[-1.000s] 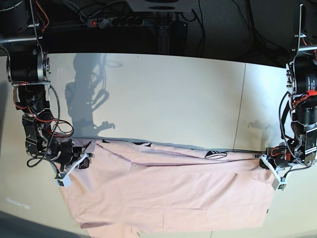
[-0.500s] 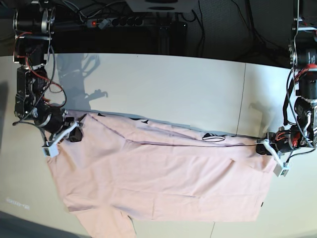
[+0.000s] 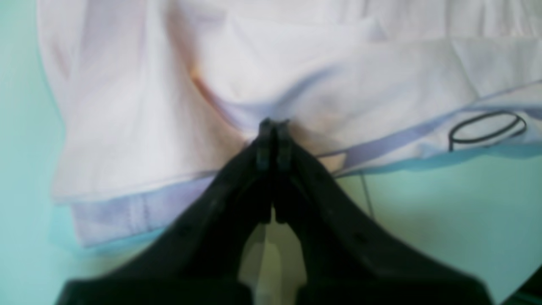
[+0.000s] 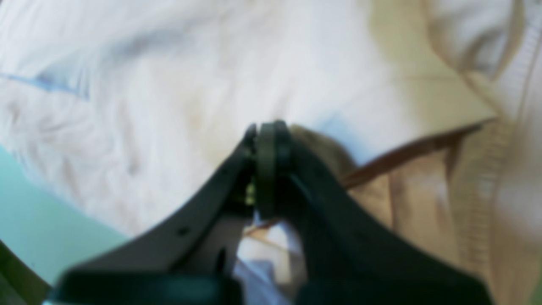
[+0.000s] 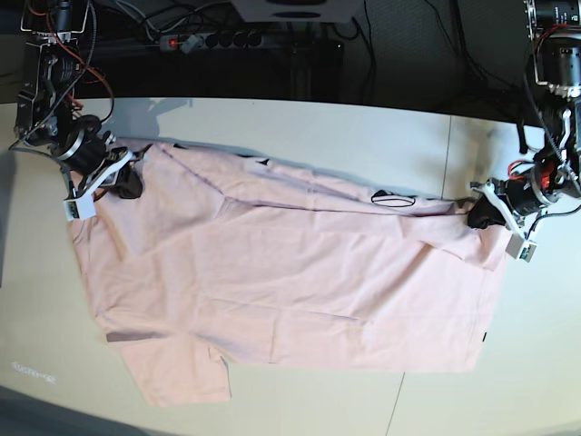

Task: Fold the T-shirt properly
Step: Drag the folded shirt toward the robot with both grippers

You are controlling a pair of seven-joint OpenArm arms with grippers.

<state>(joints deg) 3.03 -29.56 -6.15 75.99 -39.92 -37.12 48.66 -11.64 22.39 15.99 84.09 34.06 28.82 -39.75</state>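
The pale pink T-shirt (image 5: 290, 282) lies spread across the white table (image 5: 300, 136), plain side up, with a bit of black lettering (image 5: 393, 200) showing at its far edge. My left gripper (image 5: 479, 214), on the base view's right, is shut on the shirt's right edge; the left wrist view shows its jaws closed on a pinch of the cloth (image 3: 271, 76). My right gripper (image 5: 129, 184), on the base view's left, is shut on the shirt's far left corner; the blurred right wrist view shows its jaws closed on the fabric (image 4: 169, 93). One sleeve (image 5: 177, 372) lies at the near left.
A dark strip with cables and a power bar (image 5: 218, 38) runs behind the table's far edge. A seam (image 5: 445, 182) crosses the tabletop on the right. The shirt's near hem lies close to the table's front edge.
Both grippers have pulled the shirt away from the front edge toward the back of the table. The shirt now lies flatter and more spread out, with the sleeve fully in view.
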